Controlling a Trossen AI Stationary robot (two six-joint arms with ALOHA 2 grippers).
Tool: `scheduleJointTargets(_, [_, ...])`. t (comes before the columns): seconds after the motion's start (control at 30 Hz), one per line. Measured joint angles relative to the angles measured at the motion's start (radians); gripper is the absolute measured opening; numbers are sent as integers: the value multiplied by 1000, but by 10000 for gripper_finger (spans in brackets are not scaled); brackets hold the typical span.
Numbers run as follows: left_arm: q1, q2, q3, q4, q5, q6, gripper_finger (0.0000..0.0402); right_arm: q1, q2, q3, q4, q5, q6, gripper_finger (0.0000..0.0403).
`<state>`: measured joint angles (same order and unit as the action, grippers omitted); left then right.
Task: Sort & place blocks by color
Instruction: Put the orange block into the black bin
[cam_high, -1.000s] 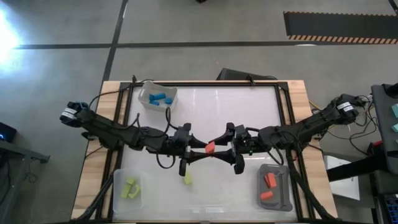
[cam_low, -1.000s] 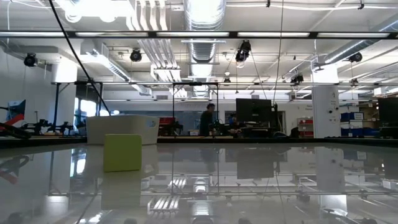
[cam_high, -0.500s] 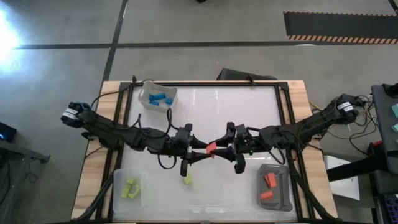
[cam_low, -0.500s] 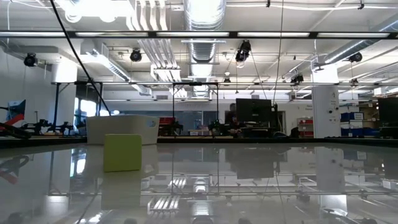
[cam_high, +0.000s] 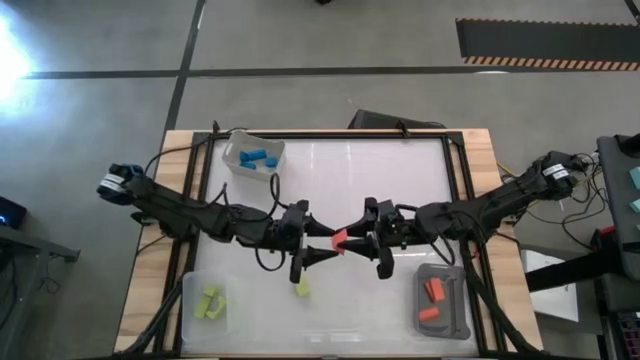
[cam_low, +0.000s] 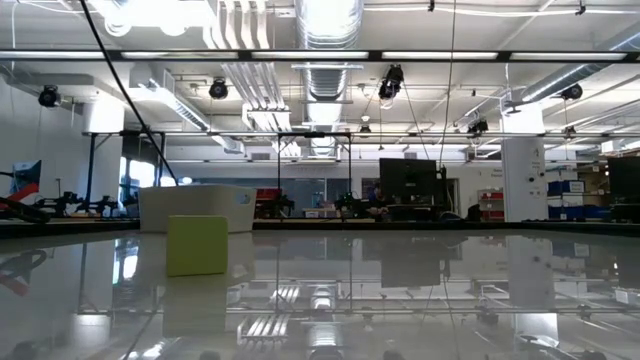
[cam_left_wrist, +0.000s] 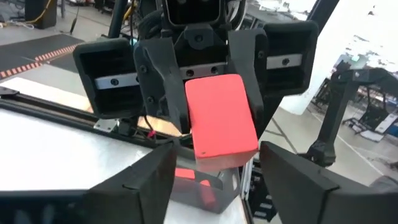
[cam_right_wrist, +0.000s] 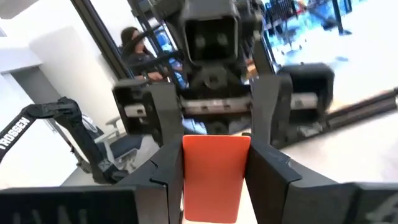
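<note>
Two dark arms meet claw to claw over the middle of a glossy white surface (cam_high: 400, 180), a red block (cam_high: 338, 240) held between them. The right claw (cam_high: 352, 240) is clenched on the block: in its own wrist view the smooth, flat-faced rectangle (cam_right_wrist: 215, 176) sits squarely between the two dark fingers (cam_right_wrist: 268, 168), its long axis running out along them toward the facing claw. The left claw (cam_high: 322, 246) stands released, its fingers spread to either side of the block's free end and apart from it; seen from that wrist, the block (cam_left_wrist: 221, 118) shows rounded corners and a matte plastic face, tilted slightly, gripped by the other arm's fingers (cam_left_wrist: 163, 87).

Just below the left claw, on the surface, lies a lone green block (cam_high: 302, 289), which the low view shows as a plain upright square (cam_low: 197, 244) mirrored in the sheen. Behind the left claw, at the surface's far corner, a clear tray (cam_high: 238, 147) holds blue blocks (cam_high: 258, 158); nearer its base a second clear tray (cam_high: 192, 322) holds green blocks (cam_high: 210, 304). Below the right arm a grey tray (cam_high: 456, 316) carries two red blocks (cam_high: 431, 301).

The surface sits in a black frame on a plywood top (cam_high: 495, 190), over grey concrete floor; the room beyond is an open workshop with exposed ducts and ceiling lights, and a person (cam_right_wrist: 134, 46) sits in the background
</note>
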<state>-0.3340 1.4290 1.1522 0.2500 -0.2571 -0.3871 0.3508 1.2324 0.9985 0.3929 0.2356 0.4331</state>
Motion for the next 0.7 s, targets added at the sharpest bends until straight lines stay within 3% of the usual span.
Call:
scheduleJointTargets(0.17, [0,-19,0,-58,2,6,242,0,-25,0,-123,-3,92,120])
scheduleJointTargets(0.4, [0,-45,0,-145,2,5,247,2,-80,1,-442,-80,326,120])
scheduleJointTargets(0.7, [0,-54,0,-164,2,5,247,86,-58,97,-1070,-242,585,120])
